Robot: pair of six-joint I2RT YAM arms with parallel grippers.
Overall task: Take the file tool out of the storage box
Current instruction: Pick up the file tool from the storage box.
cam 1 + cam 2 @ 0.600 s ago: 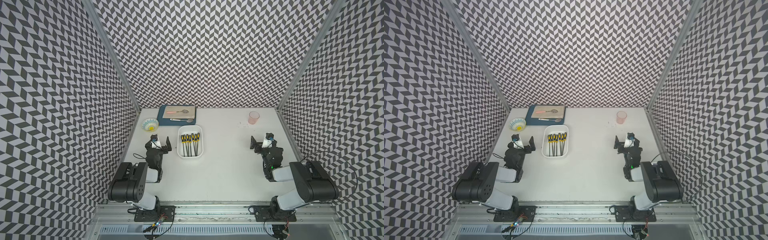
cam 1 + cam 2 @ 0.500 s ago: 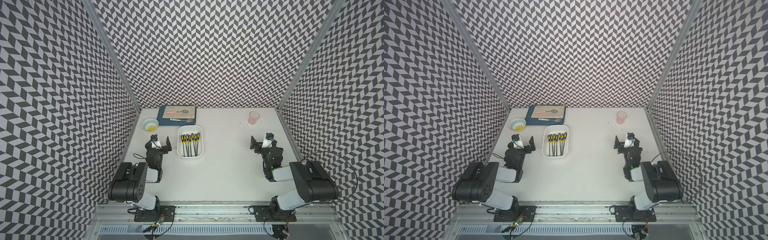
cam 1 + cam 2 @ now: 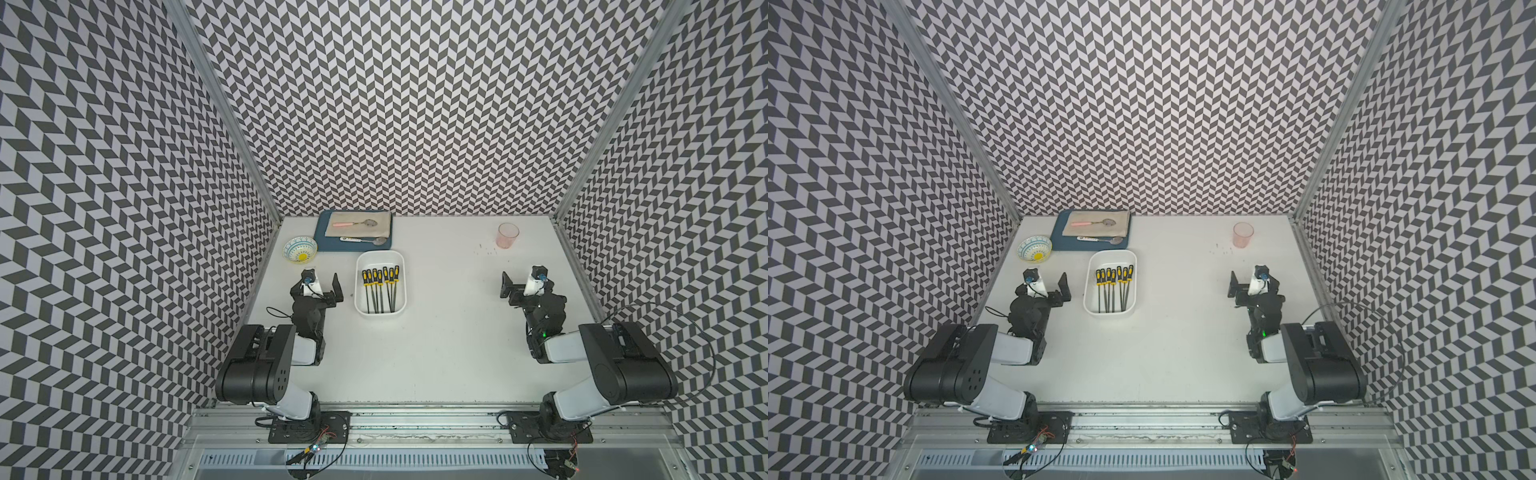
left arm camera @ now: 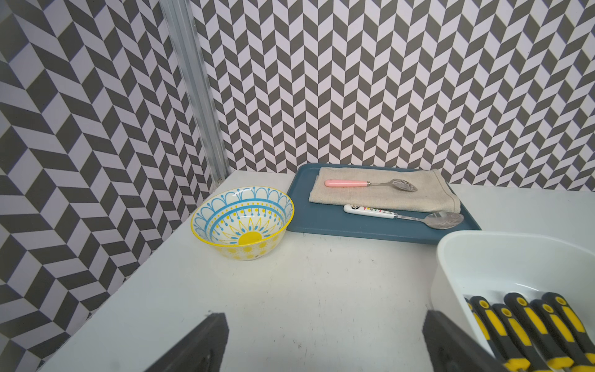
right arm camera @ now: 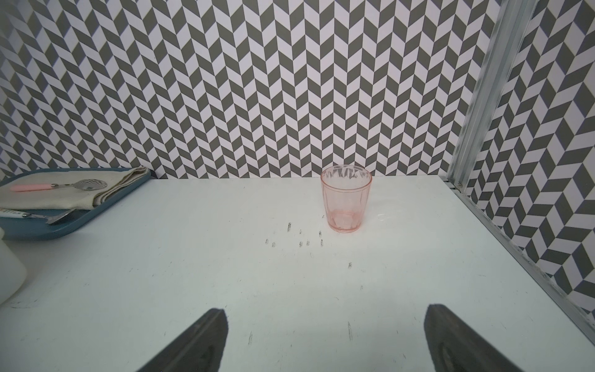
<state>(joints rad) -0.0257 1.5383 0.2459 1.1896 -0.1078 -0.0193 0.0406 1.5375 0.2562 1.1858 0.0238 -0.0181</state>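
Progress: nothing is being lifted yet; the files (image 3: 379, 286) are all lying side by side inside the storage box (image 3: 380, 258).
Left gripper (image 4: 322, 325): hovering just beside the box, jaws wide apart, empty.
Right gripper (image 5: 325, 315): sitting well apart from the box, jaws spread, empty.
Remaining: reaching in, gripping one of the files, lifting it out.
Writing: none is showing legibly; the print on the spoon (image 4: 402, 215) handle is too small to read.

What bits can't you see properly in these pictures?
- Left wrist view: the white plastic storage box runs off the picture edge, which also cuts off the blades of the black-and-yellow-handled files.
- Right wrist view: the edge leaves only a box sliver.
- Top views: the files' blade shapes are too small.
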